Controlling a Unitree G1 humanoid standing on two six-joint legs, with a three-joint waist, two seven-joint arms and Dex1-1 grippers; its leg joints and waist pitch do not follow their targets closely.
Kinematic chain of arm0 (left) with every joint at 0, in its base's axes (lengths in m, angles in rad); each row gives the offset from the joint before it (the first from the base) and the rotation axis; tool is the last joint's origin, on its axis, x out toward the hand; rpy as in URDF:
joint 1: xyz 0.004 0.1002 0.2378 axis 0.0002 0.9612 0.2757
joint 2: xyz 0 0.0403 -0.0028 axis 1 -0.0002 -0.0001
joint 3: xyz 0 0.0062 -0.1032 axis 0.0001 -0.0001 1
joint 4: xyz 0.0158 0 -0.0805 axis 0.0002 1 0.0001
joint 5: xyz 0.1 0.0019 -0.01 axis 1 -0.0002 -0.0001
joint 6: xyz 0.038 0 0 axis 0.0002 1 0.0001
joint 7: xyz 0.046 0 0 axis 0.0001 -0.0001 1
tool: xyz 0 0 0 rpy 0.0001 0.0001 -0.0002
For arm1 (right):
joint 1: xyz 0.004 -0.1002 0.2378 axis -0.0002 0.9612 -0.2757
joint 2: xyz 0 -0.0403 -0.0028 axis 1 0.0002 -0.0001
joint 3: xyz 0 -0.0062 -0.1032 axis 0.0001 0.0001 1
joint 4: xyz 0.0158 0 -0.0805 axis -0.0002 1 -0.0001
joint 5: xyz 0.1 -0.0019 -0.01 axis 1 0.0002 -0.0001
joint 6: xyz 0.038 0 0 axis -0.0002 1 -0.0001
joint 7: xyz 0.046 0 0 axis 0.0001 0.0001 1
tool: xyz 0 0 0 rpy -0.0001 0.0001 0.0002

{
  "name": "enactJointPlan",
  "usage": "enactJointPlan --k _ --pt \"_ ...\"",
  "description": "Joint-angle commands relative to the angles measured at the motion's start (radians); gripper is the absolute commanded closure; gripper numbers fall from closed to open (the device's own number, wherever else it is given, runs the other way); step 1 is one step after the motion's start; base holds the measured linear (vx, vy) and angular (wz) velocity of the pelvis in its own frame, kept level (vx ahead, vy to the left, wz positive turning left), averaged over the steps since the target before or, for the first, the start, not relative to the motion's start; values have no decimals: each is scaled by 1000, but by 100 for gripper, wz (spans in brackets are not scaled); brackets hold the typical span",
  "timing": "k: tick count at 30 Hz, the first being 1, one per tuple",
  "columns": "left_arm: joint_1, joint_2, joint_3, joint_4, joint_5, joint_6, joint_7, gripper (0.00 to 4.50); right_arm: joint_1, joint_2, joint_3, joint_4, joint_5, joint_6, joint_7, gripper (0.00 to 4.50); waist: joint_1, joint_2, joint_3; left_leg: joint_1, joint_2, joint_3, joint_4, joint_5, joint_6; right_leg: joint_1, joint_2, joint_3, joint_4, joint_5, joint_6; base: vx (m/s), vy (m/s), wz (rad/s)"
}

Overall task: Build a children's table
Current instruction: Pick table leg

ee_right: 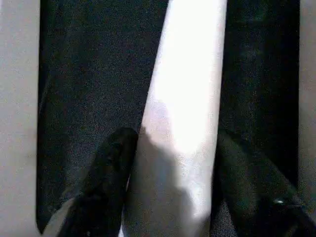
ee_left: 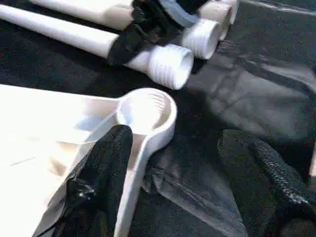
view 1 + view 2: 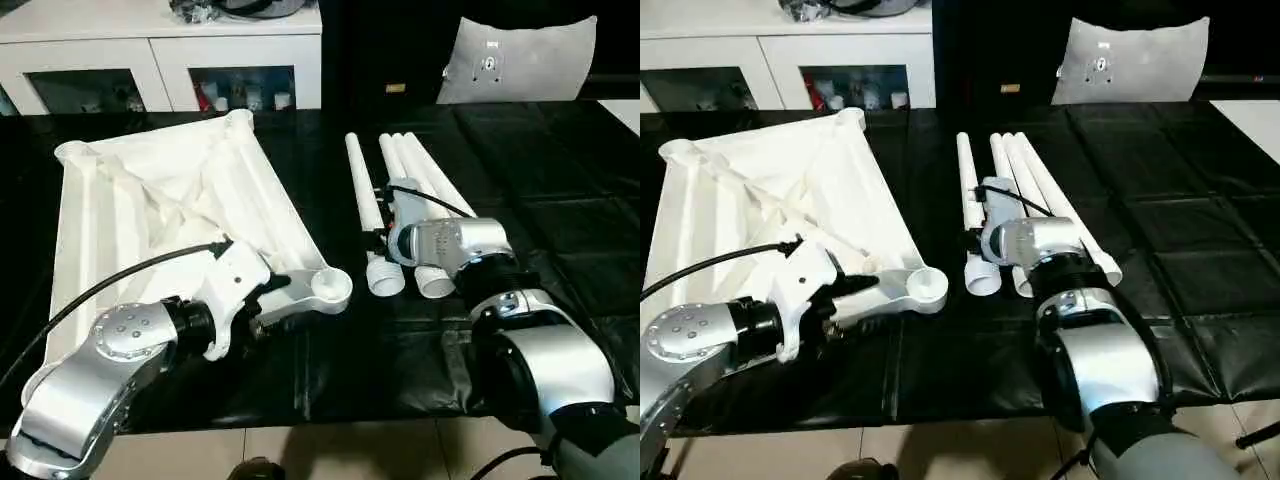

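White cabinets (image 3: 160, 50) with dark glass fronts are standing along the far wall, and a grey cushion-like object (image 3: 515, 60) is leaning at the back right. In front of them a worktop (image 3: 560, 200) covered in black sheeting is carrying the parts.

The tabletop (image 3: 170, 200) is lying upside down on the left half of the worktop, ribbed underside facing up, one long edge running diagonally toward the near centre. Its near-right round corner socket (image 3: 325, 288) is sitting near the worktop's centre, open end up.

The left claw (image 2: 173, 177) is reaching in at that corner. Fingers standing apart; one black finger (image 2: 106, 168) is lying against the rim just behind the socket, the other (image 2: 266, 168) is hanging above the black sheeting, clear of the plastic. Not clamped on anything.

Four white tube legs (image 3: 415, 170) are lying side by side at the worktop's centre, just right of the tabletop, running from far to near, threaded ends toward the near edge.

The right claw (image 1: 173, 163) is down over the bundle. A finger (image 1: 106, 182) is showing on each side of one leg (image 1: 185, 98), straddling it closely. Cannot tell whether the fingers are pressing on the leg or merely flanking it.
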Motion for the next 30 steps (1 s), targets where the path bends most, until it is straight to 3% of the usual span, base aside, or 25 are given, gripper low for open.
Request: enactJointPlan --k 1,6,8,9,10,12,13,14,15,17,18,19,20,21,22,23,25,28,30 --pt "-12 1 -1 -13 7 -10 15 137 1 -3 -18 35 10 5 -4 212 0 6 -69 26 58 -10 -58 -64 -23 36 -76 37 -54 177 -243 0 0 0" --pt "-23 -9 4 -1 1 -3 24 137 -7 -19 -34 55 7 -46 -19 247 1 6 -69 26 58 -9 -58 -74 -25 34 -76 36 -56 155 -248 0 0 0" --pt "-27 -15 4 6 -3 4 30 137 -3 -18 -54 57 13 -93 -29 255 2 8 -69 27 58 -8 -58 -81 -25 33 -77 36 -56 146 -249 0 0 0" --pt "-33 -24 7 14 2 0 42 137 9 -16 -61 41 16 -157 -22 256 1 7 -69 26 59 -8 -58 -82 -25 33 -77 36 -56 146 -248 0 0 0" --pt "-41 -37 12 22 3 0 56 137 21 -13 -70 22 22 -212 -8 256 3 16 -70 26 60 -8 -56 -88 -28 31 -79 36 -55 152 -244 0 0 0" --pt "-47 -47 17 30 6 0 70 137 29 -11 -77 6 30 -245 7 257 1 11 -71 26 60 -8 -56 -85 -28 34 -78 36 -55 165 -244 0 0 0" --pt "-56 -56 21 40 11 -4 82 137 35 -11 -88 -12 44 -274 32 260 -1 8 -72 23 56 -8 -54 -64 -13 37 -75 34 -53 194 -246 0 0 0" --pt "-86 -88 47 74 12 11 123 137 37 -10 -134 -48 90 -285 53 261 0 17 -72 23 56 -9 -53 -68 -10 37 -76 35 -52 198 -244 0 0 0" --pt "-102 -104 61 90 7 21 139 120 39 -9 -160 -70 117 -289 65 261 1 19 -75 28 59 -9 -50 -69 -7 37 -75 36 -52 214 -245 0 0 0" --pt "-134 -137 91 113 -10 30 164 102 51 -8 -195 -123 162 -304 101 262 1 14 -74 23 56 -9 -51 -52 15 40 -73 33 -52 240 -252 0 0 0" --pt "-145 -150 103 120 -18 35 173 99 56 -8 -204 -141 174 -311 117 262 2 13 -75 25 58 -9 -50 -52 18 39 -75 33 -52 241 -255 0 0 0" --pt "-173 -188 129 136 -37 34 199 89 82 -10 -212 -192 202 -314 165 262 3 21 -76 25 57 -11 -49 -53 23 39 -75 32 -51 237 -257 0 0 0" --pt "-183 -201 137 141 -43 34 207 75 93 -10 -213 -211 210 -317 180 262 3 15 -75 24 60 -11 -49 -59 29 41 -77 33 -54 236 -259 0 0 0" --pt "-223 -253 165 162 -67 29 243 75 142 -14 -213 -292 240 -333 250 262 4 20 -76 23 59 -13 -50 -55 31 42 -76 32 -53 235 -260 0 0 0" --pt "-239 -272 171 170 -73 24 258 58 165 -17 -208 -326 250 -340 285 263 6 17 -73 24 57 -7 -49 -62 39 40 -74 33 -59 235 -256 0 0 0" --pt "-274 -317 184 185 -99 20 279 53 227 -22 -203 -425 298 -327 376 263 14 14 -76 21 60 -12 -48 -58 48 48 -77 33 -57 255 -253 0 0 0" --pt "-293 -341 192 192 -113 21 288 36 261 -24 -203 -479 329 -312 425 263 19 12 -78 21 64 -14 -47 -48 58 47 -80 33 -55 269 -252 0 0 0" --pt "-359 -424 240 221 -200 57 295 28 394 -56 -175 -704 464 -180 600 263 29 5 -74 20 62 -12 -47 -53 85 49 -80 34 -63 240 -255 0 0 0" --pt "-382 -454 264 230 -242 77 297 9 426 -69 -171 -753 505 -132 635 264 32 6 -75 20 64 -15 -47 -53 90 46 -83 34 -63 217 -263 0 0 0"
